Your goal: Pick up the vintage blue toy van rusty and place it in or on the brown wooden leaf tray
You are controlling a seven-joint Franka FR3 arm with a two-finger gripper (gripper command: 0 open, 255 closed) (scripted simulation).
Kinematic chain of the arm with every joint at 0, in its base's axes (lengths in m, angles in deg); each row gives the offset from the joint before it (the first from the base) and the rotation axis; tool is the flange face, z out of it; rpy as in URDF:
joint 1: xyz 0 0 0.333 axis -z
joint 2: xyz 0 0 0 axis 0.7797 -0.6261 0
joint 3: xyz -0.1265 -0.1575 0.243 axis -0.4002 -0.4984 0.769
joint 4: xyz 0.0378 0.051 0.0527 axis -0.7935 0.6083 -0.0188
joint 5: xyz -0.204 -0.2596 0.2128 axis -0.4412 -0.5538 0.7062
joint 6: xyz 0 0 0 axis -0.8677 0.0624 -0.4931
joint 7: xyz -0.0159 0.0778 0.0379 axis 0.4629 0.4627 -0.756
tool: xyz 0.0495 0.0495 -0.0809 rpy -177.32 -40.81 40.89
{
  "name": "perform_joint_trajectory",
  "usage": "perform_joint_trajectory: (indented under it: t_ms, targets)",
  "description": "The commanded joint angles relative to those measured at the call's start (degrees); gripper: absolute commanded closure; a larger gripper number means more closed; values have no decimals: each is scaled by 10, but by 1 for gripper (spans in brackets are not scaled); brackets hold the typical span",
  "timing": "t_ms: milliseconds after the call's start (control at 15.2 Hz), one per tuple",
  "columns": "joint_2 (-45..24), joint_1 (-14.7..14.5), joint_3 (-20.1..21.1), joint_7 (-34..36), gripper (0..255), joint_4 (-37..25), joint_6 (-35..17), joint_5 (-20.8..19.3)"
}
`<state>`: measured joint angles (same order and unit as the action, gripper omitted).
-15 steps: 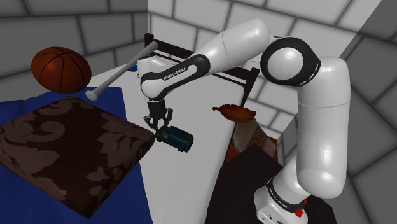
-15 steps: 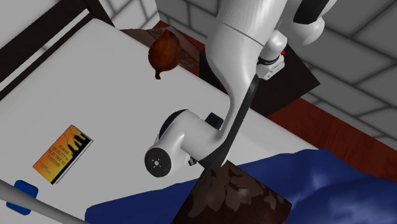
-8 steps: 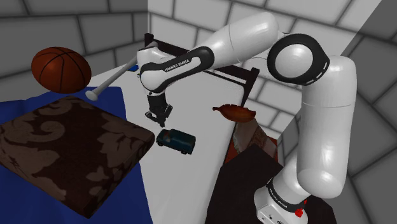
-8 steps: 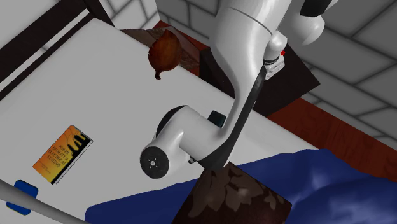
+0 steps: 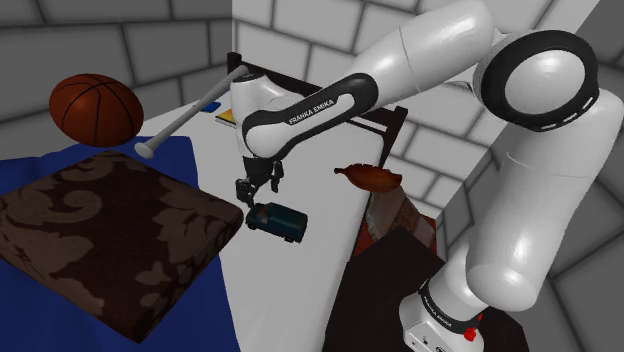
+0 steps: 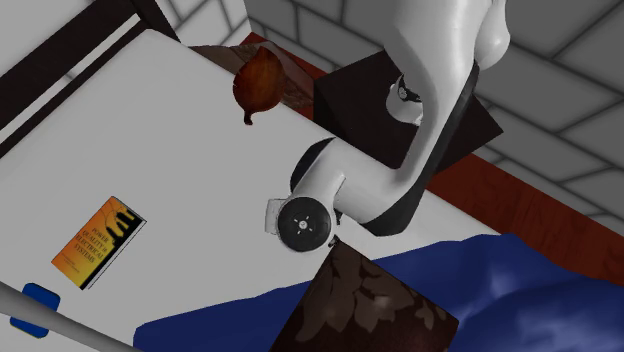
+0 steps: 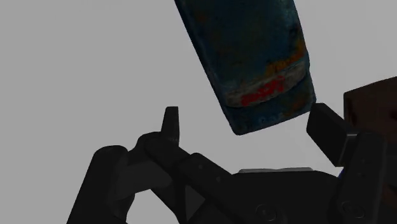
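Just above the white worktop (image 5: 330, 215), the pincer (image 5: 257, 192) hangs pointing down, fingers (image 7: 170, 124) spread well apart and not gripping anything. The blue toy van (image 7: 254, 57), all rusty patches and a red stripe across its end, sits on the worktop right below the fingertips. In the wrist view its end pokes in between them, with one fingertip just beside its corner; can't tell if it actually touches.

So the van's on the worktop, not on the brown leaf tray (image 5: 372, 178). That one is at the worktop's edge, toward the shoulder view's right and well apart from the van.

On the other side of the van there's a dark brown patterned cushion (image 5: 100, 235) on a blue blanket (image 5: 172, 150). Further back: a basketball (image 5: 95, 108), a grey bat (image 5: 190, 112) and an orange book (image 6: 98, 240) lying flat on the worktop.
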<state>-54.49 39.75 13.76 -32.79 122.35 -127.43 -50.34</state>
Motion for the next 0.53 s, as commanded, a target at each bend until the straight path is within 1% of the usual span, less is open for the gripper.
perform_joint_trajectory:
  t_ms: [0, 132, 264, 396, 462]
  targets:
    - [68, 7, 13, -68, 0, 90, -59, -3]
    - [137, 13, 21, -144, 0, 176, -116, 4]
    - [205, 12, 20, -233, 0, 259, -172, 21]
    - [273, 2, 5, -333, 0, 339, -225, 46]
    - [305, -8, -9, -387, 0, 377, -251, 59]
